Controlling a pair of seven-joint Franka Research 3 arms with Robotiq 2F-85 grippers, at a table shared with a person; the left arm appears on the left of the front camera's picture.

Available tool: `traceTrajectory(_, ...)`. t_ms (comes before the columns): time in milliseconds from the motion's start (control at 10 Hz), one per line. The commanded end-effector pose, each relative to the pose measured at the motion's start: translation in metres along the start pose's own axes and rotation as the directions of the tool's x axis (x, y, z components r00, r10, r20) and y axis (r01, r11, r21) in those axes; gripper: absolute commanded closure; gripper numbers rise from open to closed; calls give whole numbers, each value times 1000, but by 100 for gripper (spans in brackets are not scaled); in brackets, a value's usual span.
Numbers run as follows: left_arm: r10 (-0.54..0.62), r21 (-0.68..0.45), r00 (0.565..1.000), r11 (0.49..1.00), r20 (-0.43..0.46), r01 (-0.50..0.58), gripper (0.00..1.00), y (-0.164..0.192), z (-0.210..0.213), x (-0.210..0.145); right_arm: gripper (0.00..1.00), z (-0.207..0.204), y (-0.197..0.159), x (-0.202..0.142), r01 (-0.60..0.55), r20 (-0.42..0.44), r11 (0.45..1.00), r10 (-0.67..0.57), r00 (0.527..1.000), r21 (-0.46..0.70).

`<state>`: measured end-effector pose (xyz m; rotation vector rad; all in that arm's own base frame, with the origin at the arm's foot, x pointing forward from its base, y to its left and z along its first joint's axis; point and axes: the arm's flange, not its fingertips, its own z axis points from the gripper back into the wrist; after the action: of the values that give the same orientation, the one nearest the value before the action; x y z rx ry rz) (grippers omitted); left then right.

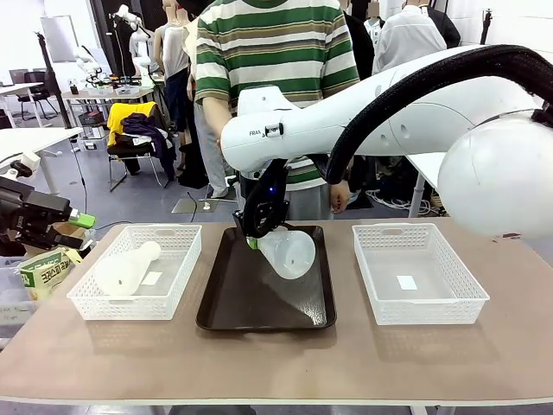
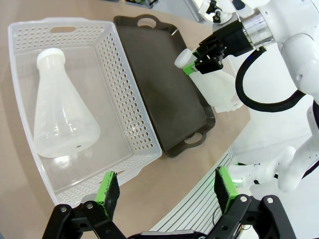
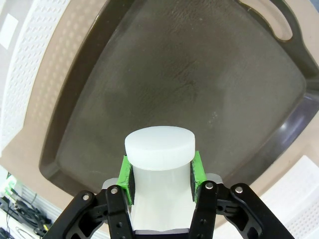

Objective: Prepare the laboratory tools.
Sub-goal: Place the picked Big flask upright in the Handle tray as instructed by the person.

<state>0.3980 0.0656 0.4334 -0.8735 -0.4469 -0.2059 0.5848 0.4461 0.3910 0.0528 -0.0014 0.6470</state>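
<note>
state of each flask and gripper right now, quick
basket flask: lying on its side in the left basket
held flask: tilted over the tray, gripped at the neck
right gripper: shut on held flask
left gripper: open, holding nothing

Two frosted-white conical flasks, each with a wide base and a narrow neck topped by a white cap.

The first flask [image 1: 125,270] lies on its side on the floor of the left basket [image 1: 177,290], neck toward the far right, base toward the near left.

The second flask [image 1: 289,252] is clamped at the neck by the right gripper [image 1: 255,240]. It is tilted, base forward, over the brown tray [image 1: 259,307].
</note>
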Motion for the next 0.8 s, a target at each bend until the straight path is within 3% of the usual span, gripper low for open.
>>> traceTrajectory(0,-6,-18,1000,1000,14,6,0,1,0,0,100,0,0,0,0,7,1000,0,1000,0)
traceTrajectory(700,-6,-18,1000,1000,14,6,0,1,0,0,100,0,0,0,0,7,1000,0,1000,0)
